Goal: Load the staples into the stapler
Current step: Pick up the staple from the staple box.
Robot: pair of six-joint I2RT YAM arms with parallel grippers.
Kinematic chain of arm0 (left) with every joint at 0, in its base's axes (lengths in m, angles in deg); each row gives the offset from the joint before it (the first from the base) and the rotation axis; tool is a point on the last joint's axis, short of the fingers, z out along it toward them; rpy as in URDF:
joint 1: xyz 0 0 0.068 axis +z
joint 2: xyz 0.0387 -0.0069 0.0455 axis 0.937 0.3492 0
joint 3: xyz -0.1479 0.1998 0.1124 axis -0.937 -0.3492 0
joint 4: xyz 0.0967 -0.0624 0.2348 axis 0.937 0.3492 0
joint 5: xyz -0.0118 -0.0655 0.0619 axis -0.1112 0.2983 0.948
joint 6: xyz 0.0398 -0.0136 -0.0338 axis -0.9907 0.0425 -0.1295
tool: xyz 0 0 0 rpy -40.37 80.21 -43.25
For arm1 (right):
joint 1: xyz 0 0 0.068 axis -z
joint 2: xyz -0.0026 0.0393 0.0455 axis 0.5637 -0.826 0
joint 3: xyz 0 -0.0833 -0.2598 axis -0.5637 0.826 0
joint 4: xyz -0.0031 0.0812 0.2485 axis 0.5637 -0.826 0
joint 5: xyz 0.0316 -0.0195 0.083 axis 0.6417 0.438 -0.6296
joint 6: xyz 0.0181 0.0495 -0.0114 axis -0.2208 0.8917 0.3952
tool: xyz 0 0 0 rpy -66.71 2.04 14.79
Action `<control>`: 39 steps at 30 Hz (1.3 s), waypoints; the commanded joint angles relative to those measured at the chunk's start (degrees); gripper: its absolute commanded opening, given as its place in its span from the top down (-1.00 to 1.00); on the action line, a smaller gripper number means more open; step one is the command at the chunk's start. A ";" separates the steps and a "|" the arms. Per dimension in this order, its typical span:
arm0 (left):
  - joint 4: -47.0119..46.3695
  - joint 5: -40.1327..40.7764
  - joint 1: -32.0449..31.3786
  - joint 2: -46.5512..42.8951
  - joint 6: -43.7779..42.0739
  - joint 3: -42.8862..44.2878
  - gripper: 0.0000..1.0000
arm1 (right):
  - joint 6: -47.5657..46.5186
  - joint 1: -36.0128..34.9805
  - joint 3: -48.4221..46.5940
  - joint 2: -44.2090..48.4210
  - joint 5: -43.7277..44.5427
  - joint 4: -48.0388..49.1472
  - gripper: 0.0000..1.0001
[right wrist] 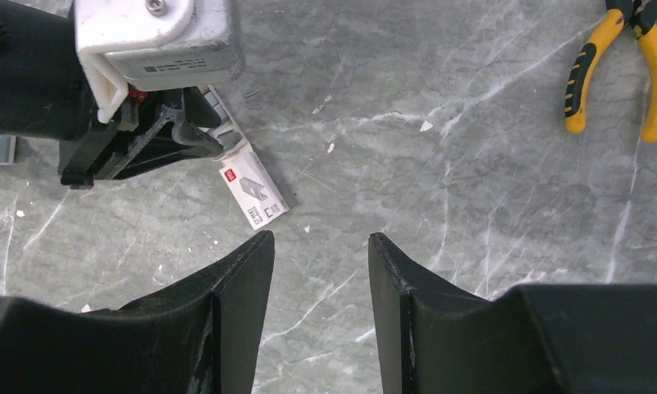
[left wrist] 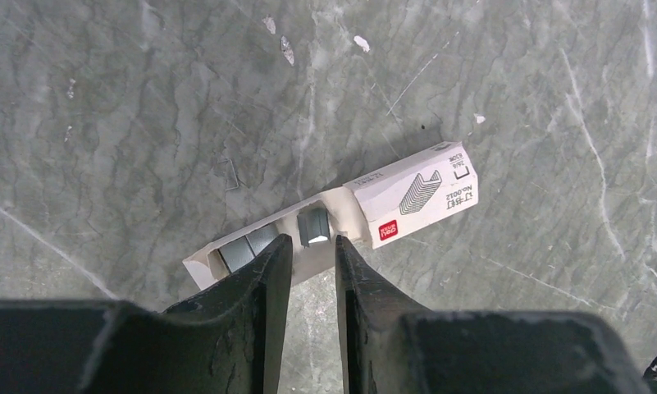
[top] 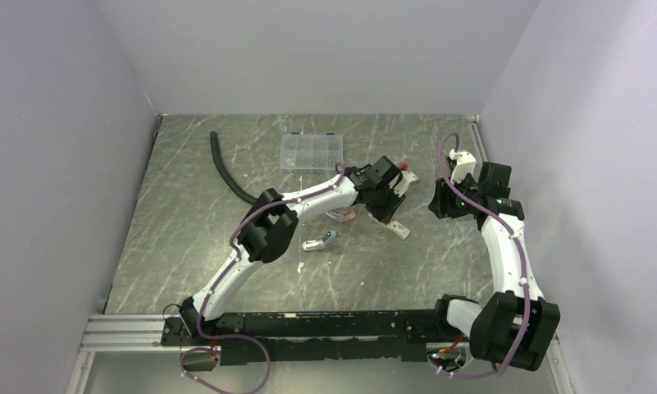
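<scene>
The staples (left wrist: 313, 226) are small grey strips in the slid-out tray of a white carton with a red mark (left wrist: 415, 193), lying flat on the table. More staples (left wrist: 247, 246) fill the tray's left end. My left gripper (left wrist: 310, 246) hangs over the tray, open by a narrow gap, with one strip just beyond its fingertips. In the top view the left gripper (top: 390, 209) is above the carton (top: 399, 229). Two mini staplers lie to its left, one pinkish (top: 341, 215) and one teal and white (top: 319, 242). My right gripper (right wrist: 321, 242) is open and empty, right of the carton (right wrist: 255, 190).
Yellow-handled pliers (right wrist: 620, 57) lie at the right wrist view's far right. A clear compartment box (top: 311, 152) and a black hose (top: 226, 172) sit toward the back of the table. White crumbs dot the marble surface. Walls close in on three sides.
</scene>
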 commanded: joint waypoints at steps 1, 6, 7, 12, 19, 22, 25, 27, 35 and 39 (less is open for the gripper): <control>-0.13 0.16 -0.51 1.22 -1.14 2.52 0.38 | -1.02 0.41 0.06 0.79 -1.95 1.47 0.00; -0.30 0.49 -0.50 1.57 -1.57 2.89 0.39 | -1.20 0.55 0.05 0.73 -2.31 1.33 -0.01; -0.36 0.39 -0.50 1.64 -1.64 2.95 0.39 | -1.25 0.58 0.06 0.71 -2.31 1.30 -0.01; 0.20 0.01 -0.52 2.50 -1.47 4.01 0.43 | -1.42 0.67 0.05 0.54 -2.68 1.09 -0.01; -0.14 0.16 -0.44 2.42 -1.77 4.19 0.50 | -1.55 0.76 -0.06 0.20 -3.15 0.91 -0.01; 0.05 0.27 -0.56 2.70 -1.95 4.19 0.53 | -1.66 0.72 -0.09 0.14 -3.19 0.78 -0.01; -0.02 0.20 -0.52 2.62 -1.91 4.12 0.56 | -1.71 0.85 0.03 0.31 -3.26 0.82 -0.01; -0.01 0.19 -0.49 2.46 -1.95 4.31 0.60 | -1.73 0.85 -0.03 0.21 -3.28 0.85 -0.01; 0.26 -0.23 -0.47 2.31 -1.74 4.96 0.71 | -1.97 0.94 -0.05 -0.17 -3.45 0.62 -0.01; 0.51 -0.15 -0.49 1.37 -1.67 5.16 0.72 | -2.00 0.94 -0.05 -0.09 -3.55 0.71 -0.01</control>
